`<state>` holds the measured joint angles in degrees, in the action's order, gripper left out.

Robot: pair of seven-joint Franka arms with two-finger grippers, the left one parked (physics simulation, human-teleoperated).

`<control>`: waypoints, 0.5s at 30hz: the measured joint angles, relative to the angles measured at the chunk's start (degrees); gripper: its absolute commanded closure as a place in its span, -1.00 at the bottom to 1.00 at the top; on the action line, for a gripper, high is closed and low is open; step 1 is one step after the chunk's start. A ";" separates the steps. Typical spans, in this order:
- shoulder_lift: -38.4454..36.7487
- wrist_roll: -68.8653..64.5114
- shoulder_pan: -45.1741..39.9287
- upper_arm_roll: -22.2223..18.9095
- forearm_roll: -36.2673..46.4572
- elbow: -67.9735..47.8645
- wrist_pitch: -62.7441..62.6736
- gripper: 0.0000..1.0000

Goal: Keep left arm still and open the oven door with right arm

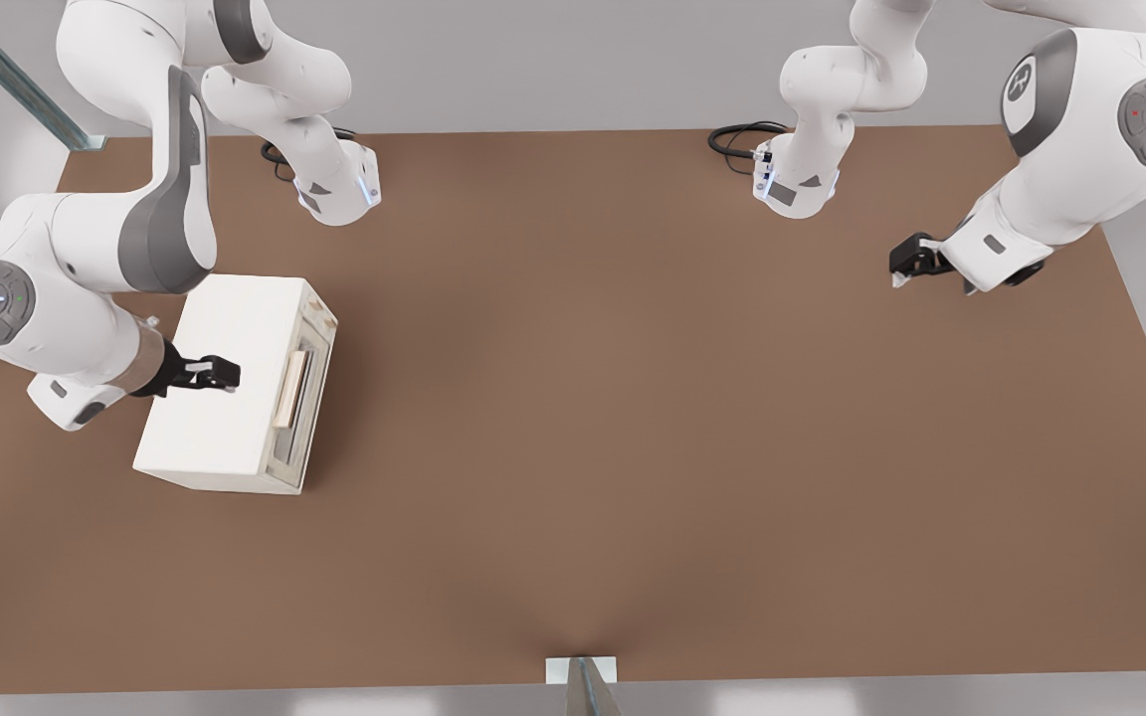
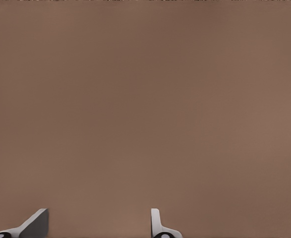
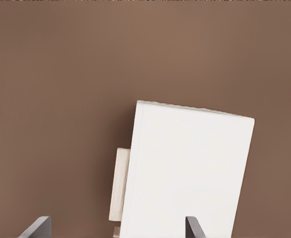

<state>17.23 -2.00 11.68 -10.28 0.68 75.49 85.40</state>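
Note:
A cream box oven (image 1: 235, 318) stands on the brown table at the front view's left. Its oven door (image 1: 302, 408) is the face turned toward the front view's right, lying flush against the body, with a pale beige bar handle (image 1: 290, 388) across it. My gripper (image 1: 223, 375) hangs over the oven's plain top, a little short of the door edge, with nothing in it. In the right wrist view the oven top (image 3: 190, 163) and the handle (image 3: 119, 183) show beyond my gripper (image 3: 116, 227), whose fingertips (image 3: 38, 227) stand wide apart, open.
The other arm's gripper (image 1: 916, 261) hangs over the table (image 1: 633, 418) at the front view's far right. Both arm bases (image 1: 339, 189) and a black cable (image 1: 737, 139) sit along the far edge. A small bracket (image 1: 581, 671) marks the near edge.

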 measured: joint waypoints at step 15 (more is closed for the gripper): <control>21.86 9.28 16.83 4.72 -26.76 -6.76 -13.04 0.57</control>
<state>39.09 7.29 28.52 -5.56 -26.09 68.72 72.37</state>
